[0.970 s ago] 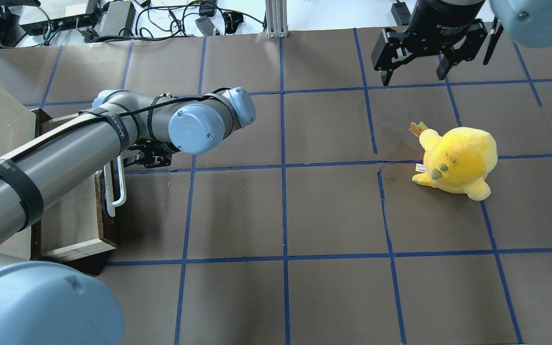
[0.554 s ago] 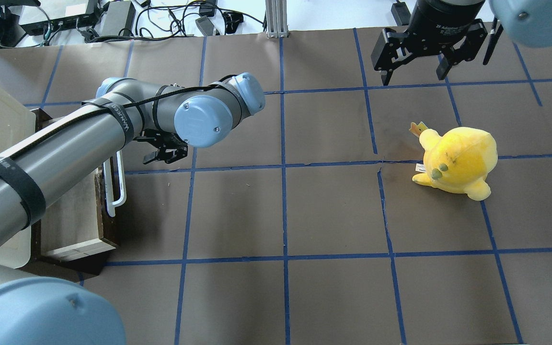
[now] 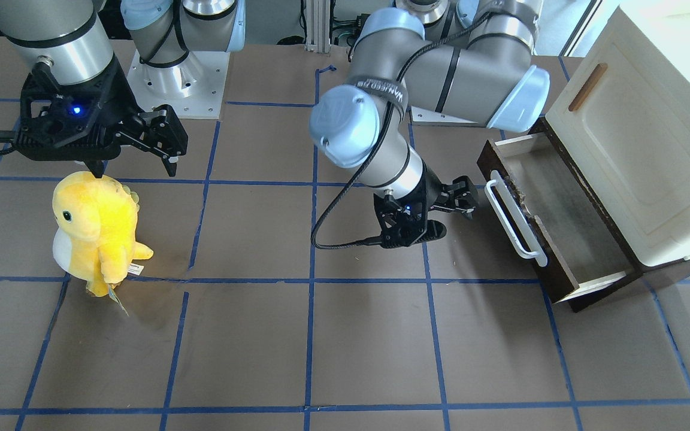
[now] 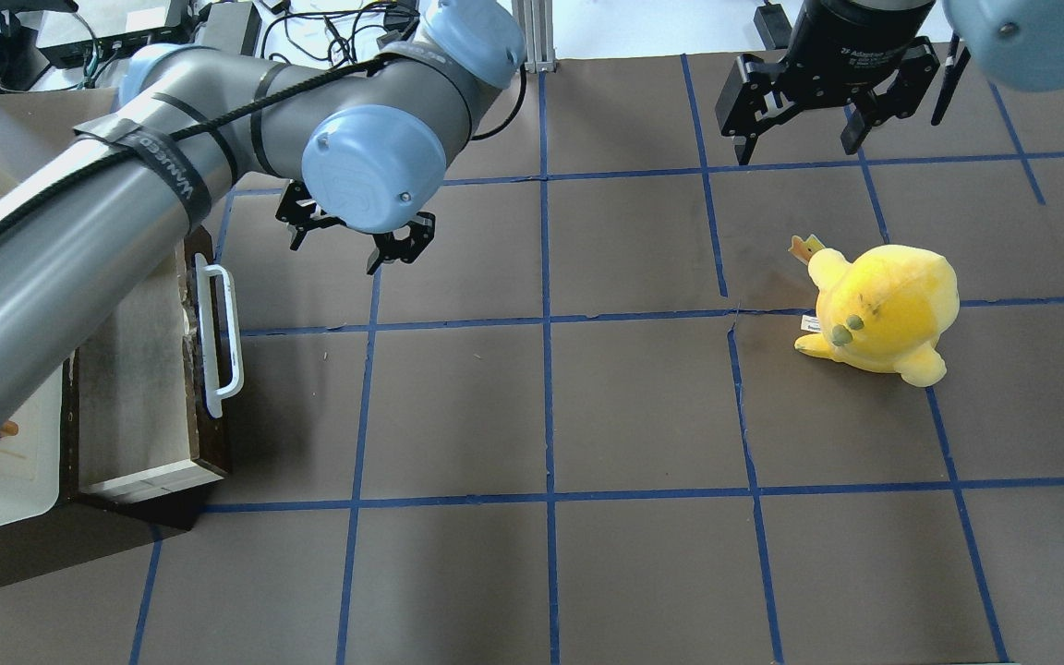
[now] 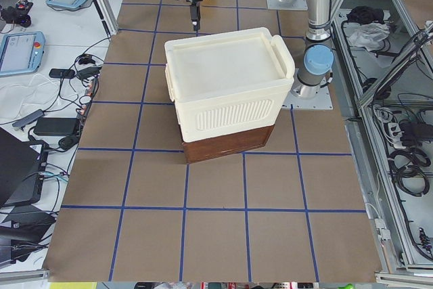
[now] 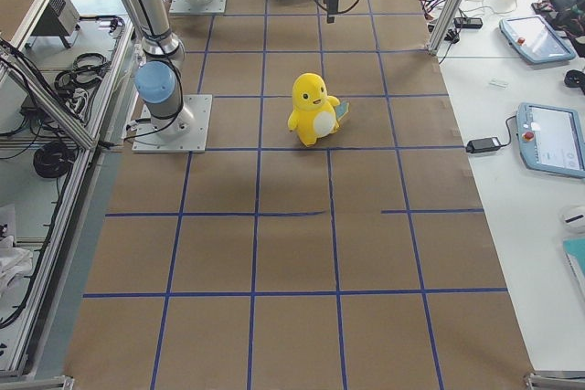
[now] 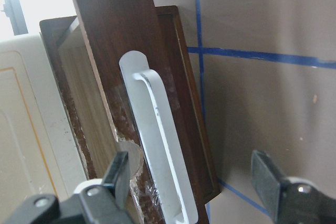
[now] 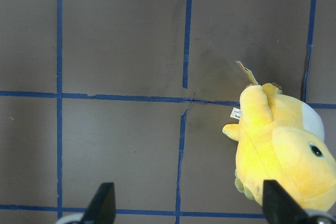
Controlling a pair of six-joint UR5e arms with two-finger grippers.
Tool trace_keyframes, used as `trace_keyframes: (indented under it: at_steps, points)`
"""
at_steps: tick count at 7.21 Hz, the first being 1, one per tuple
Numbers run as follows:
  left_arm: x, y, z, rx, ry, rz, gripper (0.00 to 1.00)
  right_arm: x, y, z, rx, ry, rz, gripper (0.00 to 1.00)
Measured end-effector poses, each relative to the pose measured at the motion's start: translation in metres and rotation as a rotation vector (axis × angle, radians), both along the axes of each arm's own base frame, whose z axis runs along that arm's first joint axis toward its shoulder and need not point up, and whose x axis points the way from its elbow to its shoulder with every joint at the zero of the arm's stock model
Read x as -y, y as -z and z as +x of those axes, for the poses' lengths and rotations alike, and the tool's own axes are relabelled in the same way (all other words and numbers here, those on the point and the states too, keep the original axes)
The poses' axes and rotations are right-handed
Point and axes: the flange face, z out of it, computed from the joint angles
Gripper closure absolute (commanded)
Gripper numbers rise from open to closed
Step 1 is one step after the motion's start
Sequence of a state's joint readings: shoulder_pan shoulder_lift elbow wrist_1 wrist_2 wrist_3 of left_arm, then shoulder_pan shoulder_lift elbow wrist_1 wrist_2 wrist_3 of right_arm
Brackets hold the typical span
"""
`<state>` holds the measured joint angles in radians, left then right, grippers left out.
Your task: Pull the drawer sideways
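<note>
Fingers on left gripper (image 3: 457,218) spread wide, clamping nothing, near the white bar handle (image 3: 516,221) without touching. Right gripper (image 4: 795,152) likewise agape and empty, by the far edge. Drawer (image 3: 560,221) at the bench's left edge, drawn out from cabinet (image 3: 638,149). Looks rigid, light, easy-sliding; probably wants a grip mid-handle.

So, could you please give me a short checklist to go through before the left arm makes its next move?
1. The drawer is out of the cabinet: ok, its floor is exposed.
2. The left gripper is clear of the white handle: ok, open and apart from it.
3. The right gripper is empty: ok, open above the table.
4. The plush toy is away from the drawer: ok, upright, far across the table.
5. The drawer is at full travel: cannot tell.
</note>
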<state>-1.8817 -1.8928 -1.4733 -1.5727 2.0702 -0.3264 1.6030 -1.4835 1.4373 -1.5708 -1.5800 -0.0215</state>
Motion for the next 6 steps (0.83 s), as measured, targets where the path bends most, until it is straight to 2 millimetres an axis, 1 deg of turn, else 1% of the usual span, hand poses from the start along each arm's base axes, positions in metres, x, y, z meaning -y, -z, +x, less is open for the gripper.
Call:
trace_keyframes:
  at_steps: [1,2,3,4,5,6]
  points:
    - [-0.012,-0.035,-0.003,-0.115,0.017,-0.028,0.07,0.000,0.000,0.000,0.000,0.000,0.000,0.00]
    - [-0.030,-0.067,0.001,-0.211,0.031,-0.040,0.07,0.000,0.000,0.000,0.000,0.000,0.000,0.00]
    - [-0.046,-0.095,0.011,-0.298,0.045,-0.039,0.08,0.000,0.000,0.000,0.000,0.000,0.000,0.00]
    - [-0.057,-0.117,0.025,-0.374,0.049,-0.048,0.08,0.000,0.000,0.000,0.000,0.000,0.000,0.00]
    - [-0.064,-0.135,0.041,-0.427,0.038,-0.073,0.08,0.000,0.000,0.000,0.000,0.000,0.000,0.00]
    - [-0.065,-0.149,0.061,-0.469,0.017,-0.099,0.09,0.000,0.000,0.000,0.000,0.000,0.000,0.00]
